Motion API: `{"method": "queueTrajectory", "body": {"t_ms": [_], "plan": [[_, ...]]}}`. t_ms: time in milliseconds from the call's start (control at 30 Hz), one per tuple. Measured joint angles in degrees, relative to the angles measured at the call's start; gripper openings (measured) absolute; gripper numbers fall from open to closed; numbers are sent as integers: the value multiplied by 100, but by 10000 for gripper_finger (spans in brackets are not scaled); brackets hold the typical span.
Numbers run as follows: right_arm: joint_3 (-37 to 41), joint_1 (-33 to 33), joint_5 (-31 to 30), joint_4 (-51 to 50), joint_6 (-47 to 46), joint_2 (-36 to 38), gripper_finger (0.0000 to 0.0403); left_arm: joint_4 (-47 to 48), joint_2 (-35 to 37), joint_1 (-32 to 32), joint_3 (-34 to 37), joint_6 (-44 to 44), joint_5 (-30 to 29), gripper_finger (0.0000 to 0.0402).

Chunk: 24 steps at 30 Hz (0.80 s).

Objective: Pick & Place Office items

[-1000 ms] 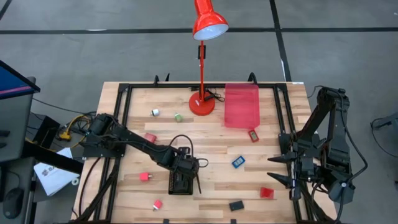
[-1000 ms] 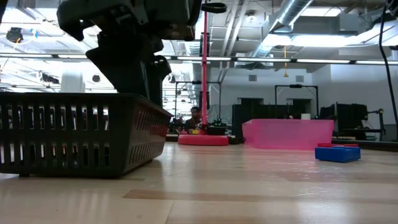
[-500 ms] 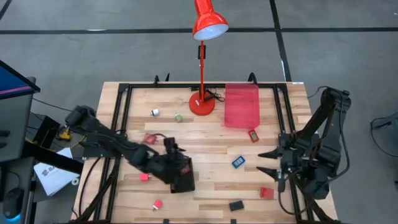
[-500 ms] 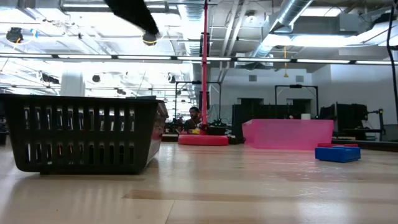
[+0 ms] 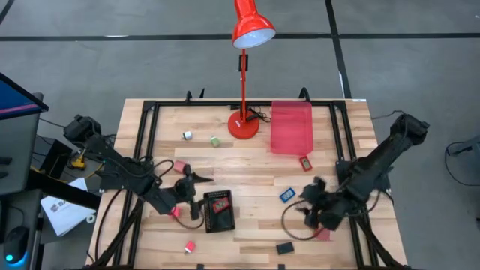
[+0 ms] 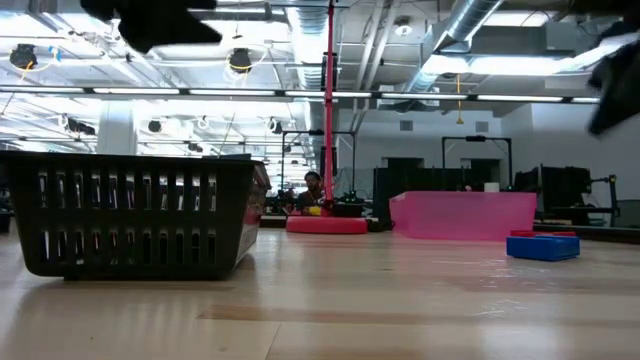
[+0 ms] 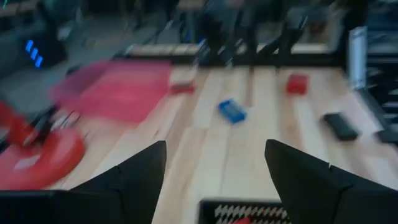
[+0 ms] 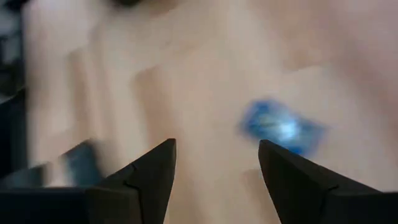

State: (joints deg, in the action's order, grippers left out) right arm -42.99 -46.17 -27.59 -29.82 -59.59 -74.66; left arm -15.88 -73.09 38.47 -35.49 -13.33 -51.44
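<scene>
While the left gripper (image 5: 196, 180) hangs wide open and empty just beside the black slotted plastic basket (image 5: 219, 223), which already has a red piece (image 5: 220, 205) in it, the right gripper (image 5: 309, 212) is over the front-right of the wooden table (image 5: 255, 169), fingers (image 8: 147, 177) spread, nothing between them. Nearest target looks like the small flat blue block (image 5: 288, 196), lying just beside that gripper and showing small and blurred in the right wrist view. Judging by its look: light, rigid, low profile, probably smooth plastic, so it may skate if nudged. Best grip is straight down across the short sides, fingertips nearly on the table. A red block (image 5: 322, 232) and a black one (image 5: 285, 247) sit near too.
</scene>
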Motion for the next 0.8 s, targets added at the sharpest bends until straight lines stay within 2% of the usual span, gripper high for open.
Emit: {"method": "queueTrajectory", "body": {"t_ms": [133, 233, 300, 467, 633, 800], "plan": [[41, 294, 1440, 1388, 709, -799, 223, -1164, -276, 131, -35, 1138, 11, 269], [-373, 369, 1941, 1272, 1075, -1309, 223, -1327, -316, 141, -164, 1474, 0, 269], [-713, 328, 2039, 1090, 1325, -1613, 223, -1308, -314, 141, -215, 1533, -9, 269], [-1785, -80, 1957, 557, 2200, -2396, 223, -1373, -325, 235, -317, 1600, -7, 269], [-2829, -524, 1163, -1010, 2537, -3209, 223, -1373, -327, 386, -441, 1713, -5, 269], [-3547, -717, 545, -1312, 2534, -3884, 224, -1367, -441, 551, -575, 1850, -6, 269]]}}
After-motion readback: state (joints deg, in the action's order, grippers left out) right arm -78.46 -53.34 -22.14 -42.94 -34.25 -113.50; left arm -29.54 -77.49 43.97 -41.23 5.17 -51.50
